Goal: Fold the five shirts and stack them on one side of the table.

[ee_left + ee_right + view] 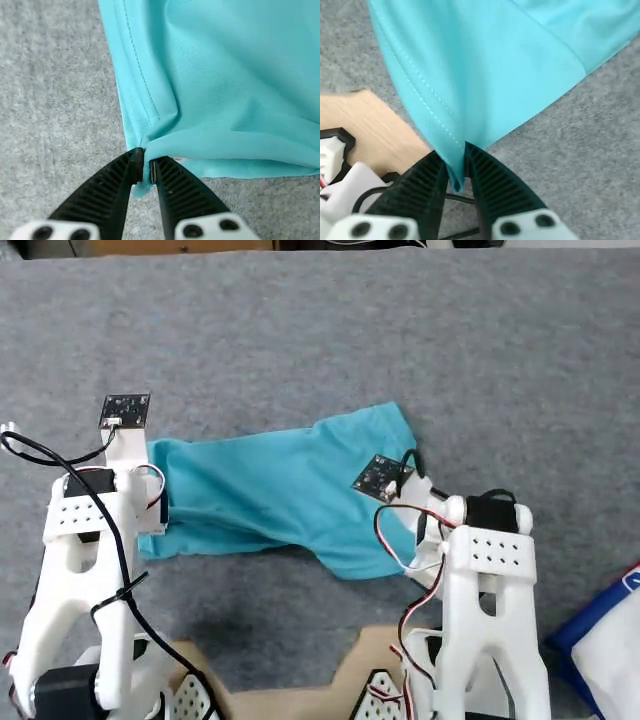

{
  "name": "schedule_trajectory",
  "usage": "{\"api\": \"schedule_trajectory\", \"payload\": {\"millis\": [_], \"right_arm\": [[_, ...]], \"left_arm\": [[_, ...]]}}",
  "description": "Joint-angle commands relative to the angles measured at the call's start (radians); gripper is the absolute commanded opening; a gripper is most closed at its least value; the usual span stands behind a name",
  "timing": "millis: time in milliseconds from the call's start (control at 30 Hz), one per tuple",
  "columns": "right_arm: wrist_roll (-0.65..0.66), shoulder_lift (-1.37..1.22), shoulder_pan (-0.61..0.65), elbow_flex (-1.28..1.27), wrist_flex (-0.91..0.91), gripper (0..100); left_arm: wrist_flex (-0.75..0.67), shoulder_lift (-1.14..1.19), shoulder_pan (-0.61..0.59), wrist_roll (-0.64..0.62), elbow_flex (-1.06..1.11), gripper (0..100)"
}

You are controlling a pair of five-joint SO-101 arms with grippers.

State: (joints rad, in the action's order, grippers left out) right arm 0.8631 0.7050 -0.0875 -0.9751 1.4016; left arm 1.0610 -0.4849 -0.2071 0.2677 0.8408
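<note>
Seen from above, a tan wooden board [290, 702] lies at the near edge, at 6 o'clock, between the bases of two white arms. The left arm [85, 540] rises at 8 o'clock and the right arm [490, 580] at 5 o'clock, both trailing black, red and white wires. At 4 o'clock, cut off by the edge, sits a blue and white packet [608, 635]; its print is too small to read.

In the middle of the table lies one turquoise shirt [280, 490], rumpled and stretched from 9 o'clock to 3 o'clock between the two arms. The left gripper [145, 169] has its black ribbed jaws closed narrow on a pinch of the shirt's hemmed edge at the 9 o'clock end, low over the grey surface. The right gripper [455, 167] is likewise clamped tight on a stitched hem at the shirt's near 4 o'clock corner, the cloth fanning away from the jaws and the board just beside them.

A small dark circuit board [125, 410] sits on the left wrist, and a second circuit board [382, 478] on the right wrist.

The table [300, 330] is covered in grey, speckled, carpet-like felt that runs on to 12 o'clock. A thin tan strip [180, 245] shows along the far edge.
</note>
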Motion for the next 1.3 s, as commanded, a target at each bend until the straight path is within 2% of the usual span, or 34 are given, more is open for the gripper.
{"api": "schedule_trajectory", "payload": {"millis": [0, 100, 200, 300, 367, 467, 600, 667, 733, 833, 967, 1100, 1267], "right_arm": [[-0.002, 0.027, 0.005, 0.001, -0.023, 0.7], [-0.008, 0.03, 0.004, -0.005, -0.054, 3.7], [0.0, 0.035, -0.004, 0.008, -0.054, 17.1], [0.002, 0.035, -0.005, 0.035, -0.041, 30.8], [0.005, 0.035, -0.005, 0.064, -0.023, 34.0], [0.015, 0.035, -0.004, 0.122, 0.011, 33.9], [0.012, 0.035, -0.004, 0.217, 0.031, 33.4], [-0.015, 0.027, 0.002, 0.274, 0.031, 27.7], [-0.051, 0.025, 0.016, 0.325, 0.018, 17.6], [-0.097, -0.001, 0.081, 0.39, 0.005, 2.2], [-0.178, -0.113, 0.173, 0.506, -0.008, 1.6], [-0.249, -0.3, 0.232, 0.621, -0.121, 0.5], [-0.324, -0.615, 0.28, 0.802, -0.21, 0.5]], "left_arm": [[0.008, -0.03, 0.002, 0.006, -0.003, 2], [0.006, -0.028, 0.002, 0.006, -0.003, 2], [0.017, -0.028, 0.0, 0.009, -0.003, 3], [0.043, -0.028, -0.003, 0.023, -0.006, 14], [0.063, -0.028, -0.015, 0.014, -0.011, 21], [0.077, -0.028, -0.018, 0.02, -0.011, 26], [0.138, -0.03, -0.054, 0.02, -0.048, 26], [0.172, -0.03, -0.103, 0.02, -0.095, 26], [0.204, -0.03, -0.152, 0.02, -0.149, 22], [0.258, -0.028, -0.199, 0.021, -0.227, 11], [0.321, -0.028, -0.199, 0.091, -0.304, 3], [0.278, -0.019, -0.18, -0.044, -0.387, 2], [0.074, -0.019, -0.018, -0.222, -0.356, 2]]}}
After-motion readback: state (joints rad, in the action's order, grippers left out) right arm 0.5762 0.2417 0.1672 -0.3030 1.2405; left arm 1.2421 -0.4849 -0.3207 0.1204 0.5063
